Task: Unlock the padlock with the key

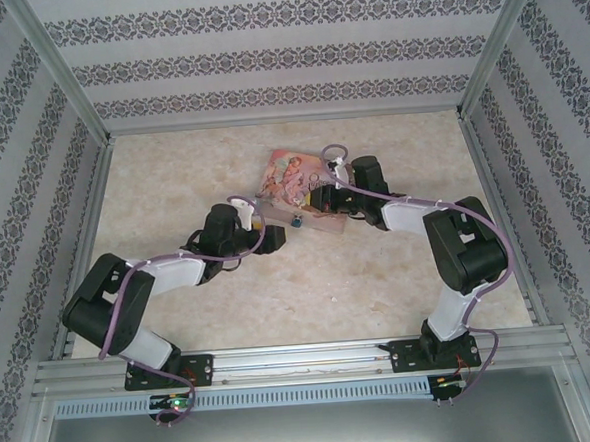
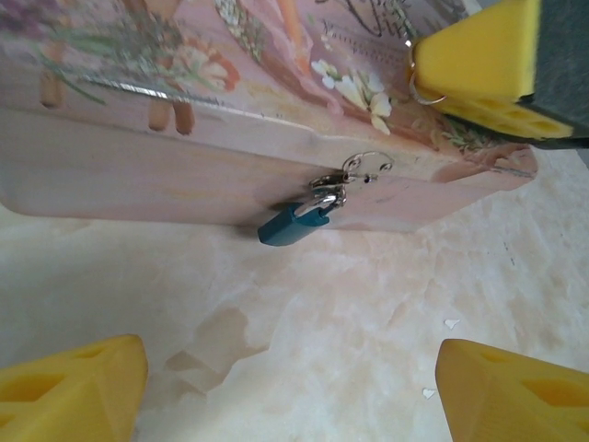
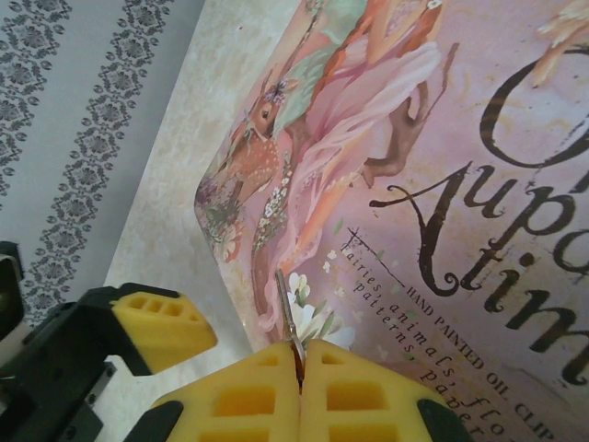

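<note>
Table (image 1: 280,302) from above: a pale marbled top, fenced on three sides by patterned walls (image 1: 265,57) and a metal frame (image 1: 69,84). The tin (image 1: 294,176) lies past the middle, with bare surface to its left and behind it and a wide bare stretch between it and the arm bases. The padlock (image 1: 297,222) hangs at the tin's near edge. The left claw (image 1: 273,234) sits just left of the padlock, low over the table. The right claw (image 1: 321,194) reaches over the tin's right part.

Left wrist: the left claw (image 2: 290,396) is spread wide, its yellow fingers (image 2: 69,387) at the two lower corners with bare table between them. Ahead runs the tin's front wall, its lower edge on the table. The padlock (image 2: 293,224) hangs by its shackle from the hasp (image 2: 368,166) on that wall, body tilted down to the left; whether its low end touches the table I cannot tell. The right claw (image 2: 479,60) comes in at the upper right over the lid's edge, a small ring (image 2: 421,85) at its tip.

Right wrist: the right claw (image 3: 301,359) is closed, pads pressed together on the key (image 3: 286,308), whose thin blade sticks out edge-on over the lid near the tin's rounded corner. A finger (image 3: 152,327) of the left claw stands just beside that corner. Beyond the tin's edge lie a strip of table and the wall
</note>
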Controlling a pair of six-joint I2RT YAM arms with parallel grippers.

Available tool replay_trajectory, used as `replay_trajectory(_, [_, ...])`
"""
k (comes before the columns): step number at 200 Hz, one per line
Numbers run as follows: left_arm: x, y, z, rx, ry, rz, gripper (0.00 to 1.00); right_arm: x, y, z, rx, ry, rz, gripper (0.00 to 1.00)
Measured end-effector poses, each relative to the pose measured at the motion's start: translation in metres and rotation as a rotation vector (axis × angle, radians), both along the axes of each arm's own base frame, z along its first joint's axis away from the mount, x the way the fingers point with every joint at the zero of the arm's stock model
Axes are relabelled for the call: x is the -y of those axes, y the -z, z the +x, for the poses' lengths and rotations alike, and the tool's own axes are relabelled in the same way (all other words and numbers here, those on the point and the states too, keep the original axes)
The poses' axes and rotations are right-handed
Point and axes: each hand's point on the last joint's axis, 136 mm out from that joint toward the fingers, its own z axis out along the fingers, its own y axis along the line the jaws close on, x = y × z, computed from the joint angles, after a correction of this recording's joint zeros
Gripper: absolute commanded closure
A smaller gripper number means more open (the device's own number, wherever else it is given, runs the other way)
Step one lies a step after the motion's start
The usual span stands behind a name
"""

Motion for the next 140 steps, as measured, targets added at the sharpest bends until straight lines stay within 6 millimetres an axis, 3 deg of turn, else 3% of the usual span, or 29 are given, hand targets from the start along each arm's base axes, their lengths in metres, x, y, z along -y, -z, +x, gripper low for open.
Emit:
replay_trajectory(57, [0.007,0.014,0.007,-0.012,0.035,-0.028,0.26,-0.007,-0.001,-0.004,-0.003,0.000,0.018,1.00])
replay_trajectory(140, [0.023,0.035,0.021,-0.039,0.080,-0.055,0.28,-0.008,0.000,-0.004,-0.009,0.016,0.012,1.00])
